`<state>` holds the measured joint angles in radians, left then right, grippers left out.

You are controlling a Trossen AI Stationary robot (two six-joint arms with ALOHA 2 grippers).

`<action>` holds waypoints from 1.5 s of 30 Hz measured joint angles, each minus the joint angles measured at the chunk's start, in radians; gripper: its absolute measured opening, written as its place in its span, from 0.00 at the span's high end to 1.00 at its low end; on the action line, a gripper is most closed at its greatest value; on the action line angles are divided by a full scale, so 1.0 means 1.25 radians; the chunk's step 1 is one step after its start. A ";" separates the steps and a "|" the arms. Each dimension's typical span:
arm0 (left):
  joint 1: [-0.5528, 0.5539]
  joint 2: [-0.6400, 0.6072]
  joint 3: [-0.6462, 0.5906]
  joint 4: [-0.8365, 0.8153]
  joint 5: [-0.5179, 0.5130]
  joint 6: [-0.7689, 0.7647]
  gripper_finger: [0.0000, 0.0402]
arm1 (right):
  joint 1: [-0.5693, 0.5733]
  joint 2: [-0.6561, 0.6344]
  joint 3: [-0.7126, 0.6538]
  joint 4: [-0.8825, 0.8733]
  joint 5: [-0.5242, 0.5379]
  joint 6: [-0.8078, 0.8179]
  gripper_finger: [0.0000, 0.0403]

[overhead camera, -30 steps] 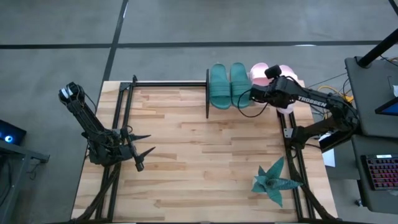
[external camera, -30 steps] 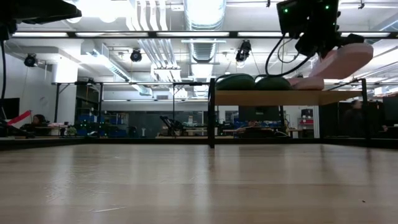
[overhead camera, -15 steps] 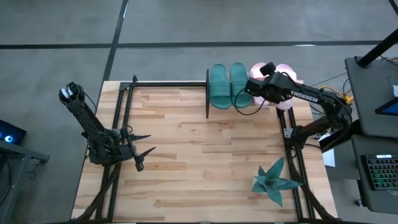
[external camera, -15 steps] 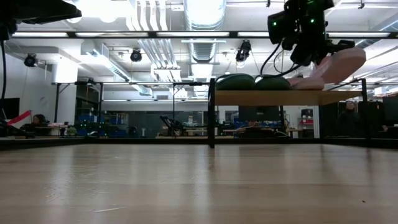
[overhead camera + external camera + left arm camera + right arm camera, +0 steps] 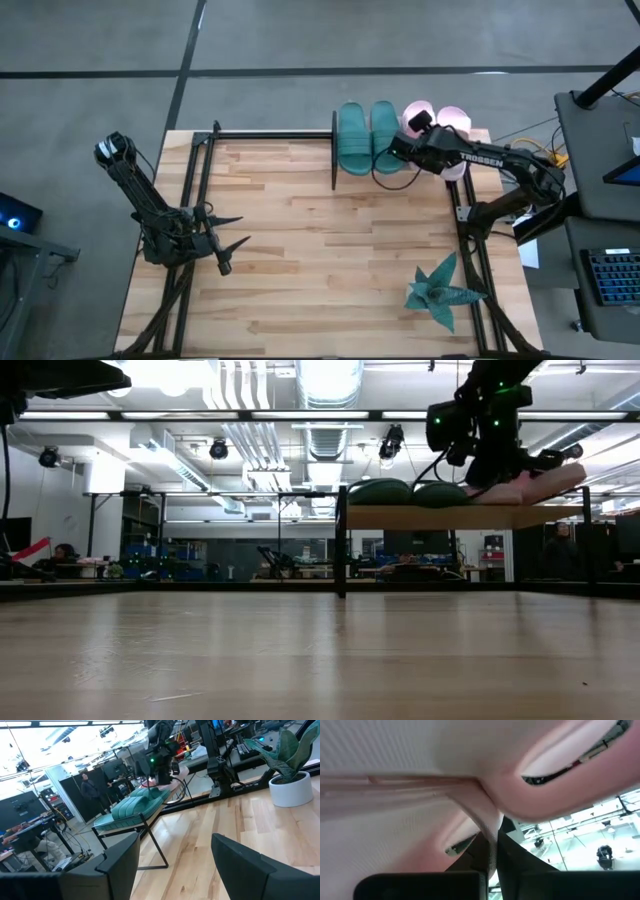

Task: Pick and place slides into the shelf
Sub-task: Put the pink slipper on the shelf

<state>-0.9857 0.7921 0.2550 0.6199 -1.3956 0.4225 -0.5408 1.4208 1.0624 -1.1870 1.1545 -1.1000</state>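
Left arm's just parked near the left edge of the counter (image 5: 300, 250), its left tool (image 5: 228, 244) pointing sideways, partly open with nothing in it, no change there. The action's on the right: the right tool (image 5: 402, 146), clenched on the last pink slide (image 5: 535, 481), has swung left over the shelf (image 5: 440, 516) and tipped the slide down from its raised tilt, so it's now nearly flat, close above the board or touching it, can't tell which. On the shelf, left to right: 2 green slides (image 5: 368, 135), then a pink one (image 5: 417, 112), then the held one. So 3 are placed and slide 4 looks about ready to let go, I'd guess. Counter is bare light wood apart from a teal spiky plant (image 5: 440, 291) near the right front corner. Room behind is a lab with ceiling ducts, monitors, and a person (image 5: 90, 790) standing way back.
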 joint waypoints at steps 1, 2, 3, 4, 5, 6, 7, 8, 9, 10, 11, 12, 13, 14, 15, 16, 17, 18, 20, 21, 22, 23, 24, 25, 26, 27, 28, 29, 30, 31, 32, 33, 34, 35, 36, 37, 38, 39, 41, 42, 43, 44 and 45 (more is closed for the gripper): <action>0.000 0.000 0.000 0.000 0.000 0.000 0.43 | 0.000 0.000 -0.005 0.004 -0.010 0.002 0.98; 0.000 0.000 0.000 0.000 0.000 0.000 0.43 | 0.000 -0.001 -0.011 0.011 -0.021 0.005 0.98; 0.000 0.000 0.000 0.000 0.000 0.000 0.43 | 0.000 -0.001 -0.016 0.018 -0.029 0.008 0.98; 0.000 0.000 0.000 0.000 0.000 0.000 0.43 | 0.000 -0.001 -0.020 0.021 -0.034 0.011 0.98; 0.000 0.000 0.000 0.000 0.000 0.000 0.43 | 0.000 -0.001 -0.022 0.022 -0.034 0.015 0.98; 0.000 0.000 0.000 0.000 0.000 0.000 0.43 | 0.000 -0.002 -0.024 0.022 -0.035 0.020 0.98; 0.000 0.000 0.000 0.000 0.000 0.000 0.43 | 0.000 -0.002 -0.024 0.021 -0.035 0.026 0.98; 0.000 0.000 0.000 0.000 0.000 0.000 0.43 | 0.000 -0.002 -0.024 0.020 -0.035 0.034 0.97; 0.000 0.000 0.000 0.000 0.000 0.000 0.43 | 0.000 -0.003 -0.022 0.017 -0.037 0.048 0.96; 0.000 0.000 0.000 0.000 0.000 0.000 0.43 | 0.000 -0.004 -0.017 0.017 -0.042 0.065 0.95; 0.000 0.000 0.000 0.000 0.000 0.000 0.43 | 0.000 -0.005 -0.011 0.020 -0.048 0.082 0.94; 0.000 0.000 0.000 0.000 0.000 0.000 0.43 | -0.001 -0.007 -0.004 0.019 -0.055 0.097 0.92; 0.000 0.000 0.000 0.000 0.000 0.000 0.43 | -0.001 -0.009 0.004 0.017 -0.061 0.105 0.90; 0.000 0.000 0.000 0.000 0.000 0.000 0.43 | -0.001 -0.011 0.012 0.016 -0.065 0.106 0.88; 0.000 0.000 0.000 0.000 0.000 0.000 0.43 | -0.001 -0.015 0.020 0.014 -0.065 0.105 0.86; 0.000 0.000 0.000 0.000 0.000 0.000 0.43 | -0.001 -0.020 0.027 0.013 -0.066 0.099 0.84; 0.000 0.000 0.000 0.000 0.000 0.000 0.43 | -0.001 -0.024 0.034 0.012 -0.065 0.097 0.81; 0.000 0.000 0.000 0.000 0.000 0.000 0.43 | -0.001 -0.028 0.040 0.012 -0.064 0.095 0.79; 0.000 0.000 0.000 0.000 0.000 0.000 0.43 | -0.001 -0.035 0.050 0.009 -0.063 0.094 0.74; 0.000 0.000 0.000 0.000 0.000 0.000 0.43 | -0.001 -0.040 0.053 0.009 -0.062 0.098 0.71; 0.000 0.000 0.000 0.000 0.000 0.000 0.43 | 0.000 -0.043 0.058 0.006 -0.061 0.105 0.69; 0.000 0.000 0.000 0.000 0.000 0.000 0.43 | 0.002 -0.048 0.062 0.007 -0.059 0.118 0.67; 0.000 -0.001 0.000 0.000 0.000 0.000 0.43 | 0.004 -0.050 0.064 0.007 -0.058 0.131 0.65; 0.000 -0.001 0.000 0.000 0.000 0.000 0.43 | 0.005 -0.052 0.064 0.007 -0.057 0.138 0.63; 0.000 -0.001 0.000 0.000 0.000 0.000 0.43 | 0.005 -0.053 0.064 0.006 -0.059 0.143 0.62; 0.000 -0.001 0.000 0.000 0.000 0.000 0.43 | 0.005 -0.054 0.064 0.005 -0.063 0.150 0.61; 0.000 -0.001 0.000 0.000 0.000 0.000 0.43 | 0.005 -0.055 0.064 0.003 -0.069 0.157 0.59; 0.000 -0.001 0.000 0.000 0.000 0.000 0.43 | 0.005 -0.056 0.064 -0.004 -0.071 0.165 0.59; 0.000 -0.001 0.000 0.000 0.000 0.000 0.43 | 0.005 -0.056 0.064 -0.013 -0.071 0.175 0.58; 0.000 -0.001 0.000 0.000 0.000 0.000 0.43 | 0.005 -0.056 0.064 -0.019 -0.074 0.186 0.57; 0.000 -0.001 0.000 0.000 0.000 0.000 0.43 | 0.005 -0.056 0.064 -0.023 -0.083 0.196 0.57; 0.000 -0.001 0.000 0.000 0.000 0.000 0.43 | 0.005 -0.056 0.064 -0.029 -0.098 0.207 0.57; 0.000 -0.001 0.000 0.000 0.000 0.000 0.43 | 0.005 -0.056 0.063 -0.033 -0.113 0.216 0.57; 0.000 0.000 0.000 0.000 0.000 0.000 0.43 | 0.005 -0.056 0.063 -0.036 -0.124 0.223 0.57; 0.000 -0.001 0.000 0.000 0.000 0.000 0.43 | 0.005 -0.056 0.063 -0.039 -0.127 0.225 0.57; 0.000 -0.001 0.000 0.000 0.000 0.000 0.43 | 0.009 -0.056 0.063 -0.045 -0.124 0.225 0.57; 0.000 -0.001 0.000 0.000 0.000 0.000 0.43 | 0.013 -0.056 0.063 -0.056 -0.114 0.228 0.57; 0.000 -0.001 0.000 0.000 0.000 -0.001 0.43 | 0.018 -0.056 0.063 -0.065 -0.092 0.234 0.57; 0.000 -0.001 0.000 0.000 0.000 0.000 0.43 | 0.029 -0.058 0.063 -0.078 -0.036 0.263 0.57; 0.000 -0.001 0.000 0.000 0.000 0.000 0.43 | 0.035 -0.062 0.063 -0.079 -0.019 0.284 0.57; 0.000 -0.001 0.000 0.000 0.000 0.000 0.43 | 0.041 -0.066 0.063 -0.079 -0.013 0.301 0.57; 0.000 -0.001 0.000 0.000 0.000 0.000 0.43 | 0.048 -0.073 0.063 -0.080 -0.013 0.316 0.57; 0.000 -0.001 0.000 0.000 0.000 0.000 0.43 | 0.056 -0.080 0.063 -0.081 -0.013 0.331 0.57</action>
<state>-0.9859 0.7914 0.2546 0.6201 -1.3952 0.4221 -0.4703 1.3203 1.1408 -1.2884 1.1381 -0.6861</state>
